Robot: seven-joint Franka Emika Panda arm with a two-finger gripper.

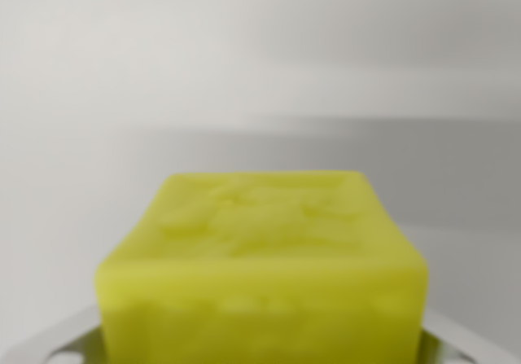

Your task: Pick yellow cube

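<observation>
Yellow cube fills the bottom middle of your wrist view, sitting right between two metal edges at the lower corners, so it looks grabbed already, but honestly you can't tell if the jaws are clamped.

Bkgd is a plain pale grey-white surface, out of focus, no texture or edges to read. A broad, soft darker band runs horizontally across the middle-right, w/ a fainter one above it near the top right. Light is even and diffuse; can't tell wall from floor.
</observation>
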